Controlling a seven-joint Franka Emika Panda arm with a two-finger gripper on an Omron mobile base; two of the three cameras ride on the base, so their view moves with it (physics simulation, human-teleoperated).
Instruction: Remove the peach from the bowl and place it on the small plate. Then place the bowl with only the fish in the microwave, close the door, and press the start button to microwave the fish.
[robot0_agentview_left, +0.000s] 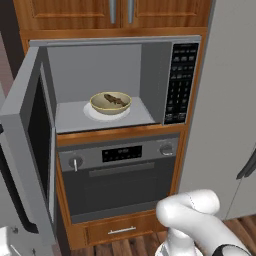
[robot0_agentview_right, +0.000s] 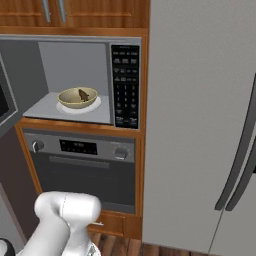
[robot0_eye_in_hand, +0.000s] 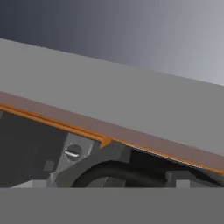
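The microwave (robot0_agentview_left: 150, 47) stands open, its black keypad strip (robot0_agentview_left: 180, 82) at the right. Inside, on the white turntable, sits the bowl (robot0_agentview_left: 98, 104) with the dark brown fish (robot0_agentview_left: 115, 99) lying in it. From the right base view the bowl (robot0_agentview_right: 69, 101) and fish (robot0_agentview_right: 83, 95) sit left of the keypad (robot0_agentview_right: 125, 85). The door (robot0_agentview_left: 27, 135) is swung wide to the left, its dark handle (robot0_agentview_left: 15, 192) facing outward. The peach and the small plate are out of view. My arm's white elbow (robot0_agentview_left: 190, 210) is low, below the wall oven. The hand view looks closely at a grey panel (robot0_eye_in_hand: 109, 100) with an orange edge.
A knobbed wall oven (robot0_agentview_left: 120, 175) sits under the microwave, with a drawer (robot0_agentview_left: 122, 230) beneath it. A tall grey fridge (robot0_agentview_right: 200, 125) with dark handles fills the right. Wooden cabinets (robot0_agentview_left: 120, 12) hang above. The open door takes up the room at the left.
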